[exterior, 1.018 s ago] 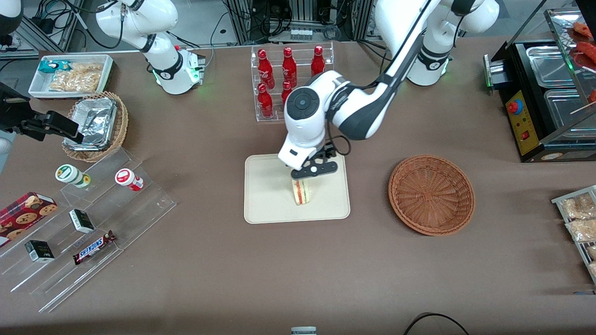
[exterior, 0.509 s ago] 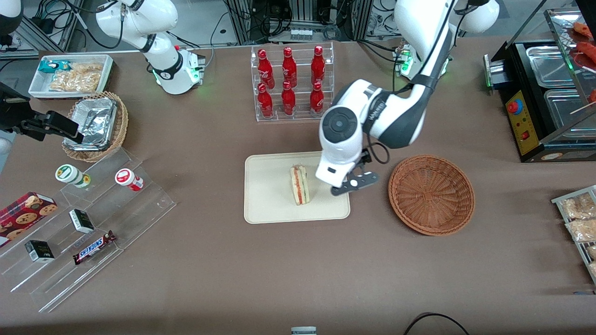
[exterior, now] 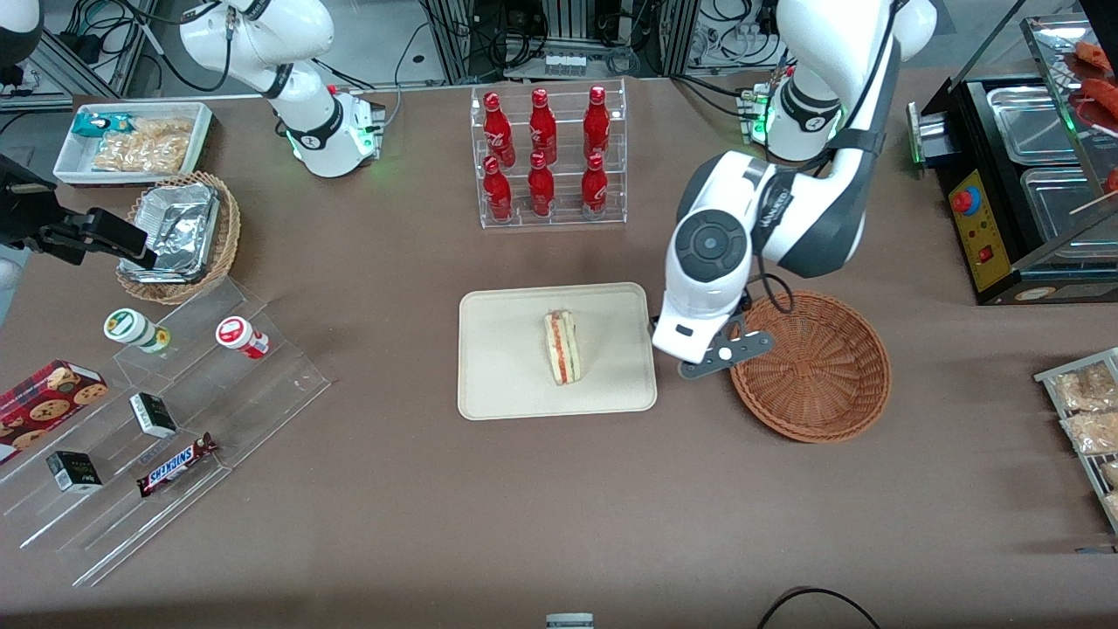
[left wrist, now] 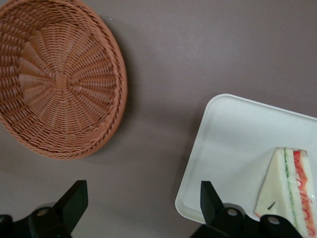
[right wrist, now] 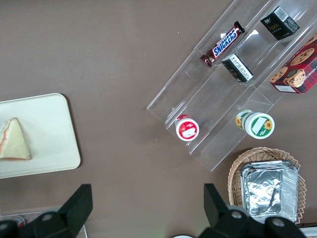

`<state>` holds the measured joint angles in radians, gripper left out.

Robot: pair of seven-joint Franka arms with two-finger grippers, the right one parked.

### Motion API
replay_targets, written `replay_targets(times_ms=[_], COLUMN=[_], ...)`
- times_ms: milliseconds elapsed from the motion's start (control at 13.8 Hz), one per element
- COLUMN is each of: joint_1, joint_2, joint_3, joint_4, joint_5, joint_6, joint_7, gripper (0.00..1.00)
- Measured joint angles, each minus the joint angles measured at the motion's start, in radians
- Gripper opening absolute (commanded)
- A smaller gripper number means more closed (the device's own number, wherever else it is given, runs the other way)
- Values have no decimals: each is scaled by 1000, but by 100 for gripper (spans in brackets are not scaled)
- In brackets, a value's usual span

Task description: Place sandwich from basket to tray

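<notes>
A brown tabletop carried a cream tray near its middle. On the tray, the sandwich stood on edge, its red and green filling stripes facing upward and toward the front camera. It sat on the half of the tray closer to the working arm's end, clear of the rim. In the left wrist view the sandwich showed as a white wedge lying inside the tray, with nothing touching it.

The gripper hung above the bare strip of tabletop between the tray and the basket, just overlapping the basket's rim as seen from the front. Its fingers were spread wide apart and held nothing; in the wrist view mostly brown tabletop lay between the two dark tips.

The basket was round, reddish-brown wicker, with nothing in it, and stood apart from the tray toward the working arm's end.

Farther from the front camera than the tray stood a clear rack of red bottles. Toward the parked arm's end lay a foil-lined basket, a white bin of snacks, and a stepped clear stand holding small jars, dark boxes and a Snickers bar.
</notes>
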<state>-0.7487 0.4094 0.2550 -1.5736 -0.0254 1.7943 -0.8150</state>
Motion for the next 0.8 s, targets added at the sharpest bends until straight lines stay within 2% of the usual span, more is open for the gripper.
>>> replay_targets(times_ms=[218,509,800], joint_1=[37,270,558], joint_2=[-72,-180,-269], joint_3=[10,-126,-332], joint_4=[-48,-56,-60], joint_5=[0,0,1], joint_6=[-20,-151,-269], joint_7=[54,249,424], gripper=[100,100,100])
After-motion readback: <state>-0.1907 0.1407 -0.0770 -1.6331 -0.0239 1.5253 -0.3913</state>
